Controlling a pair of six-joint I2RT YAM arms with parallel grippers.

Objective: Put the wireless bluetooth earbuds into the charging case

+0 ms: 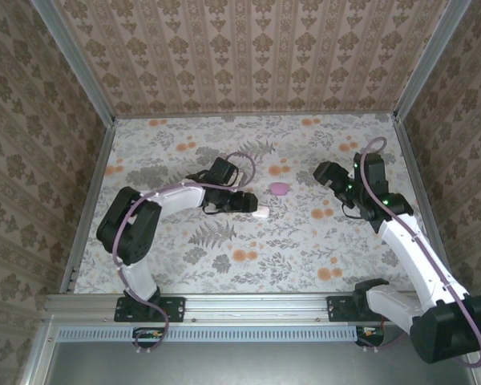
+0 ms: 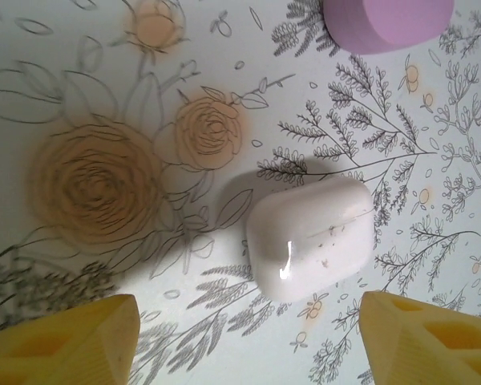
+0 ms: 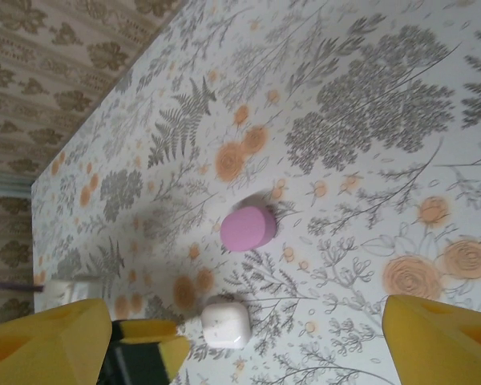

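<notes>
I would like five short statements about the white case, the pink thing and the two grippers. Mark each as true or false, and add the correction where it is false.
1. The charging case lies on the table with its lid shut. True.
2. The left gripper is clamped on the case. False: its fingers stand wide apart and the case lies free just beyond their tips.
3. The pink object sits on top of the case. False: it rests on the table beside the case, with a gap between them.
4. The right gripper is open and holds nothing. True.
5. The case is closer to the right gripper than to the left one. False: in the top view it lies right at the left gripper.
</notes>
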